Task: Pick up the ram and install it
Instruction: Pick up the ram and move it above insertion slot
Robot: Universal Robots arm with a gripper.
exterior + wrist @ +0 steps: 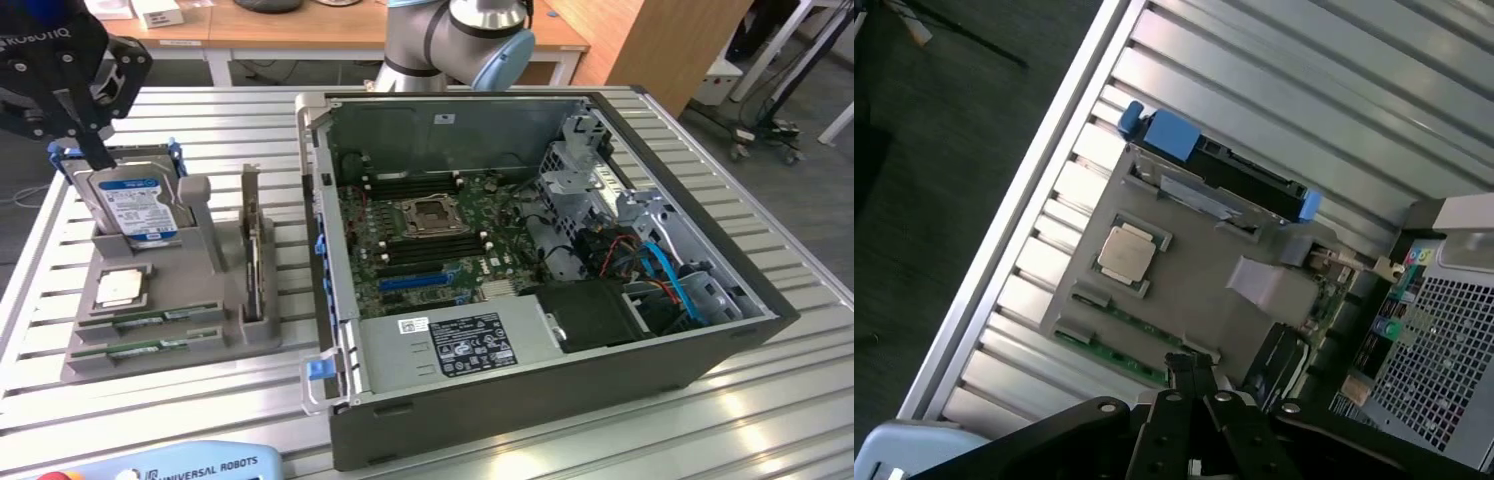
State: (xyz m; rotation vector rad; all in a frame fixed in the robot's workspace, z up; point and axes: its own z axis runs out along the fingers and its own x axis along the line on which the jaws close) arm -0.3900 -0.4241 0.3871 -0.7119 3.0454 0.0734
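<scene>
Two green ram sticks point(150, 320) point(144, 347) stand on edge in the front slots of a grey parts holder point(200, 340) at the exterior view's left. In the wrist view the ram sticks point(1116, 312) point(1106, 352) lie just beyond my fingertips. My gripper point(94, 152) point(1194, 372) hangs above the holder's front part, by the ram sticks, shut with nothing in it. The open computer case point(534, 400) lies beside the holder, its motherboard point(467, 260) facing up with black memory slots point(424, 250) around the processor socket point(435, 214).
The holder also carries an upright silver hard drive point(136, 208) in a blue bracket, a square processor chip point(120, 288) point(1126, 250) and an upright card point(250, 240). A power supply point(454, 345) and cables point(654, 270) fill the case's near side. A teach pendant point(174, 465) lies at the table's front edge.
</scene>
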